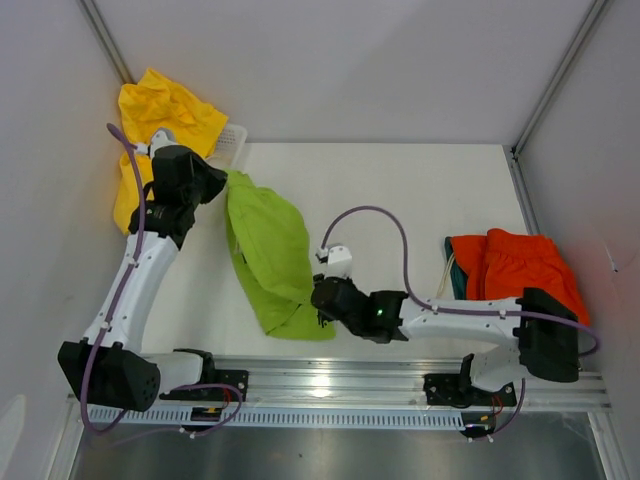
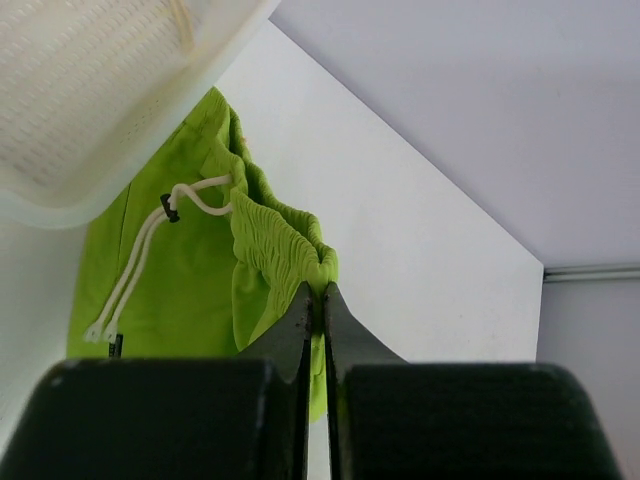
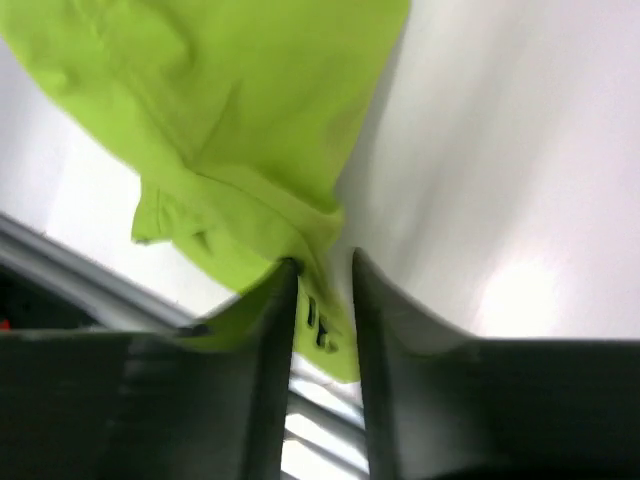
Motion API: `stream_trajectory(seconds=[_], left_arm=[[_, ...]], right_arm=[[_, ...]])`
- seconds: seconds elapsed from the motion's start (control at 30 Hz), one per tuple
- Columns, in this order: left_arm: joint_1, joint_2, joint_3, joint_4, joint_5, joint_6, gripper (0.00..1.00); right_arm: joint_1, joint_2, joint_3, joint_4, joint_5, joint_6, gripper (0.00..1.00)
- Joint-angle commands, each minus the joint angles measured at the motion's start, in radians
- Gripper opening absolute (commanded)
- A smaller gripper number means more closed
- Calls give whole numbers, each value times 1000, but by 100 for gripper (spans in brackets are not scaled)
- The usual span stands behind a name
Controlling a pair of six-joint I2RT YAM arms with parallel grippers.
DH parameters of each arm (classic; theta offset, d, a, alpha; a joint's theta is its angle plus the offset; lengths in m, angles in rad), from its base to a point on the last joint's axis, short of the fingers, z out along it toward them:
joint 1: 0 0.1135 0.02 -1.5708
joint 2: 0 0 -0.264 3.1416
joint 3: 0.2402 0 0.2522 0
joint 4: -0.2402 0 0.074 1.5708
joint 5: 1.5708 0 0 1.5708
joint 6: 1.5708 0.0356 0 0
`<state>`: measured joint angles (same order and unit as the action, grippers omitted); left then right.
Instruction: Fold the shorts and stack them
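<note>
From above, the lime green shorts lie loosely across the left middle of the table, stretched between the two arms. The left gripper is at their far end and the right gripper at their near end. They are not folded flat yet. The yellow shorts are bunched at the far left over the basket, untouched. At the right, the orange-red shorts sit on top of what looks like the dark teal shorts, so two pairs seem already stacked. I judge the task about half done, with the green pair in hand and the yellow pair left.

From the left wrist, the fingers are clenched tight on the gathered waistband. The pale drawstring hangs just below the basket rim.

From the right wrist, the picture is a bit blurred. The fingers are drawn in close with a corner of the green hem between them. It is not a grasp, as a narrow gap shows between the fingers.
</note>
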<state>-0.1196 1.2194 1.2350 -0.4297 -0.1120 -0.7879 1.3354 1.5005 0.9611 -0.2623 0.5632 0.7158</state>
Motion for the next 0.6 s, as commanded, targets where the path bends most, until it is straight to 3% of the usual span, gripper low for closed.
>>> stream_trajectory(seconds=[0.0,0.37,0.57], left_arm=[[9,-35,31,17,-9,36,0],[9,-49,-11,51,-8,50,0],[9,-44,-5,52,-2,44,0]], right_arm=[[-53,-62,-65,26,-91,-113,36],[-79,-74,-306,392,-210,-24,52],[-44,-117,-423,550,-292,123,54]])
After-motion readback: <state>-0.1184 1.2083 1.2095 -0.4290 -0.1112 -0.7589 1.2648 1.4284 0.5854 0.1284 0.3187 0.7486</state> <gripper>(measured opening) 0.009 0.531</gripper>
